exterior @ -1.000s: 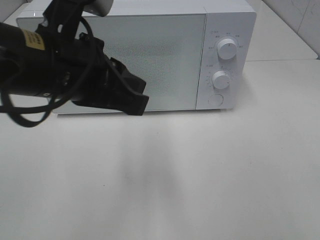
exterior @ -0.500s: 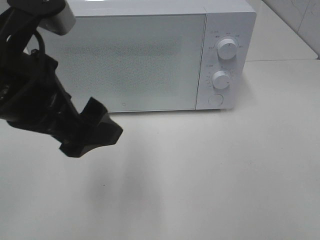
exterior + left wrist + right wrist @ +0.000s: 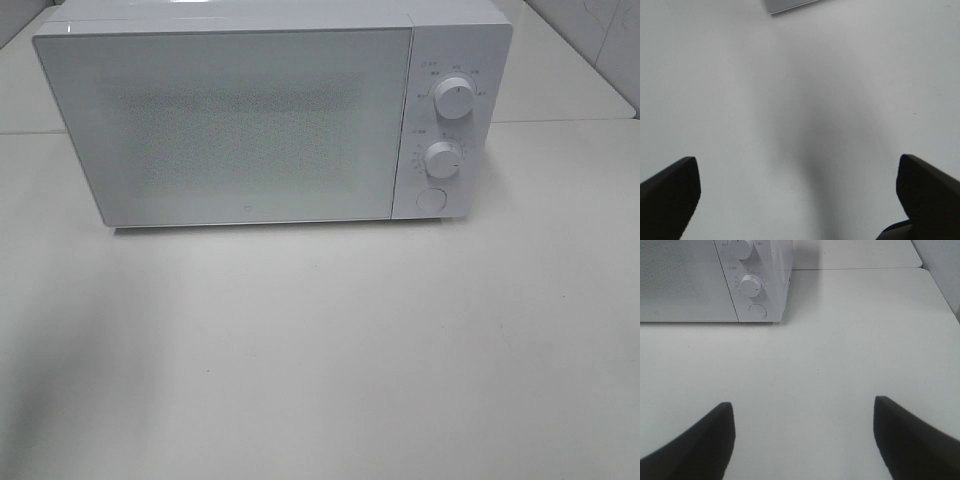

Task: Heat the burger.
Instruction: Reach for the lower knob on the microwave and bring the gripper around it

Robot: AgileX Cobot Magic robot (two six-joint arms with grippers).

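The burger is out of view in every frame. A white microwave [image 3: 250, 125] stands at the back of the white table with its frosted door shut. In the exterior view neither arm shows. My left gripper [image 3: 797, 167] hangs open over bare table, nothing between its dark fingers [image 3: 670, 192], and a corner of the microwave [image 3: 790, 5] is at the edge of that view. My right gripper [image 3: 804, 407] is also open and empty, well back from the microwave's control panel [image 3: 752, 285].
The microwave panel carries two round knobs [image 3: 455, 98] [image 3: 442, 158] and a round button [image 3: 431, 199]. White table [image 3: 330, 350] stretches in front of the microwave. A seam to a second table surface [image 3: 570, 121] runs at the right rear.
The left arm, which was in front of the microwave door, swung down and to the left and left the exterior view. The door stayed shut.
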